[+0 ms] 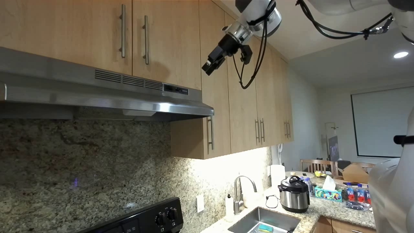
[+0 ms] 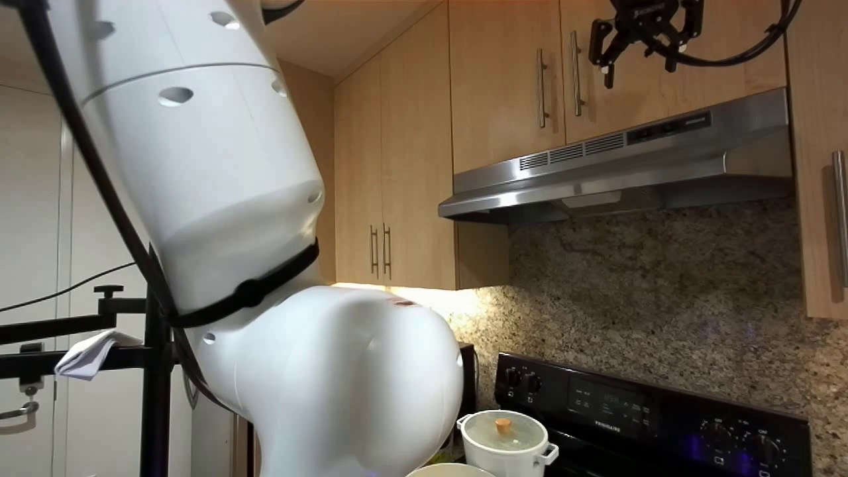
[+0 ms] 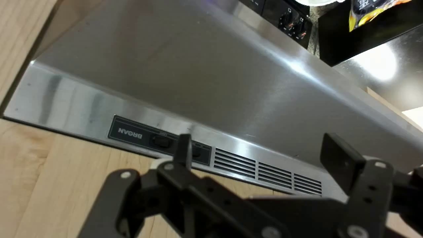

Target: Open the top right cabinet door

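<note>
The top right cabinet door [image 1: 174, 38] is closed flat above the range hood, with its steel bar handle [image 1: 146, 40] along the left edge. The door also shows in an exterior view [image 2: 715, 86], with the handle [image 2: 575, 73]. My gripper [image 2: 639, 73] is open and empty, in front of this door and to the right of the handle, apart from it. The gripper [image 1: 212, 65] points down and left in an exterior view. In the wrist view the open fingers [image 3: 262, 155] stand over the hood front; the door's wood [image 3: 82, 168] shows below, and the handle is hidden.
The steel range hood [image 1: 106, 94] juts out under the doors; it fills much of the wrist view [image 3: 211, 79]. The closed twin door [image 1: 64, 29] adjoins on the left. Taller cabinets [image 1: 242, 106] stand on the right. A black stove [image 2: 596, 404] with a white pot [image 2: 507, 457] is below.
</note>
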